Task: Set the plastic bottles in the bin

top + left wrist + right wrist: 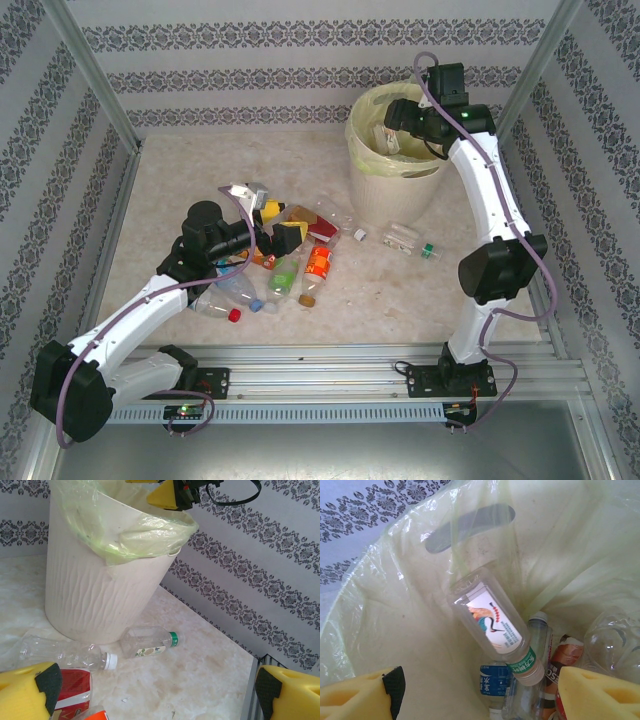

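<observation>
**Container.** Round cream-white plastic bin with a pale yellow bag liner. It stands upright at the upper right of the overhead frame, on the marbled beige bench.

**Already in the bin (your right wrist view).**
- A clear bottle with a crane label and green neck band, tilted cap-down against the liner.
- A blue-labelled bottle.
- An orange-brown labelled bottle.
- A crushed clear bottle.

At least four are in, so count these as done.

**Right hand**. It hangs over the bin's mouth with its yellow pads spread and nothing between them. The crane-label bottle lies below, free of them.

**Left hand**. It sits high over the pile at centre left of the overhead frame, pads spread wide and holding nothing.

**Left on the bench.**
- In the pile: an orange-labelled bottle, a green-labelled bottle, a red-labelled bottle and a clear bottle with a red cap. Others are partly hidden under your left arm.
- Near the bin's foot: a clear bottle with a white cap and a small clear bottle with a green cap.

**Progress, as a judgement.** You are about a third of the way through, with at least seven bottles left to lift.
</observation>
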Motion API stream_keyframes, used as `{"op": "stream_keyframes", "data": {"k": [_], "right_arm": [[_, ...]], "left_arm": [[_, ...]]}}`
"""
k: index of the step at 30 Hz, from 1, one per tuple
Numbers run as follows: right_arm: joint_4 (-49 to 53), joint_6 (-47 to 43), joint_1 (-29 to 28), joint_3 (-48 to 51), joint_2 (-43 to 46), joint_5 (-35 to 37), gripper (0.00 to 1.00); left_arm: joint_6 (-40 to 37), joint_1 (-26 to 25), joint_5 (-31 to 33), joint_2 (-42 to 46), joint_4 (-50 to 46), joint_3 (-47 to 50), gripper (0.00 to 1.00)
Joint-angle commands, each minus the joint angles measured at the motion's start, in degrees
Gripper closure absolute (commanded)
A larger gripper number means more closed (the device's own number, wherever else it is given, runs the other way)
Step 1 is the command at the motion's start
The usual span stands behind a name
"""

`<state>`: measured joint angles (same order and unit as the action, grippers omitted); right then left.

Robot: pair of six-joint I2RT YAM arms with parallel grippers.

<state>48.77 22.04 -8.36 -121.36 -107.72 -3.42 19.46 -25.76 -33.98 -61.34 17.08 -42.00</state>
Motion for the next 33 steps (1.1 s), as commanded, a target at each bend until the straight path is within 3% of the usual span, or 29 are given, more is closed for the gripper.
{"op": "stream_keyframes", "data": {"k": [1, 14, 22, 28, 33], "right_arm": [[1.2, -2.5, -0.07, -0.17, 4.66, -1.15, 0.19], [-0.74, -9.93, -4.39, 20.94, 26.58, 1.46, 0.18], [-1.95, -8.08, -6.4, 38.64, 40.69, 0.98, 0.18], [-4.69, -2.73, -3.4, 50.81, 45.99, -3.87, 0.14], [-10.47, -0.69, -0.23, 60.16, 46.88, -8.05, 0.04]], "left_arm": [[-1.36, 0.46, -0.38, 0.24, -0.27, -1.9, 0.0], [-0.94, 0.42, -8.41, -1.57, 0.41, -3.3, 0.0], [-0.24, 0.46, -11.38, -5.13, -3.8, -6.23, 0.0], [0.91, 0.45, -12.5, -6.51, -4.07, -6.95, 0.0], [0.67, 0.36, -12.17, -6.17, -3.77, -6.61, 0.0]]}}
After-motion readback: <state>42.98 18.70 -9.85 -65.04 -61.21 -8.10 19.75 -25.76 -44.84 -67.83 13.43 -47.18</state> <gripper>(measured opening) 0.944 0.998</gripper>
